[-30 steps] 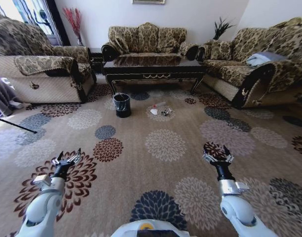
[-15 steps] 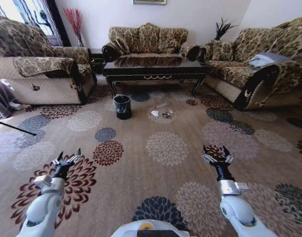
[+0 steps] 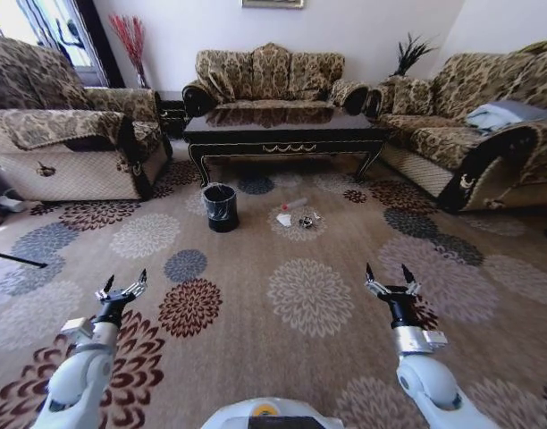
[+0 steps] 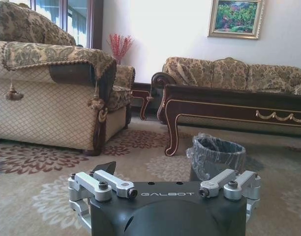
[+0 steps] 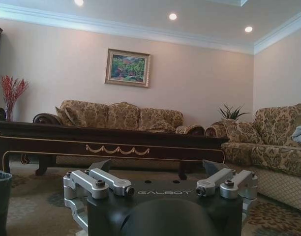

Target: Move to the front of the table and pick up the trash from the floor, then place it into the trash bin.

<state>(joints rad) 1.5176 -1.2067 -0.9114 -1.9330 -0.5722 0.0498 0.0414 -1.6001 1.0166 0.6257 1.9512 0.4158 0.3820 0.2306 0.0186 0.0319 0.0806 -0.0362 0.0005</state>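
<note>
The floor [image 3: 256, 268] is a tan-beige carpet printed with large round flower medallions in cream, brown, maroon and dark blue. At 12 o'clock in the head view stands the coffee table [image 3: 287, 134], long and low, of glossy dark brown wood with a gold swag ornament on its apron and curved legs. Just before its left front leg sits the trash bin [image 3: 221, 206], a small round black bucket lined with a crinkled clear plastic bag. Near it, toward 1 o'clock, the trash [image 3: 296, 215] lies on a cream medallion: a crumpled white paper cup, a slim clear tube and a dark shiny wrapper, close together. Sofas in gold-brown damask flank the table on three sides.

The left end effector [image 3: 122, 288] hangs low at 8 o'clock above the carpet, its forearm white, its dark pointed fingers spread apart. The right end effector [image 3: 389, 277] hangs at 4 o'clock, likewise spread wide. Both wrist views show a black housing lettered "GALBOT" between silver linkage bars.
</note>
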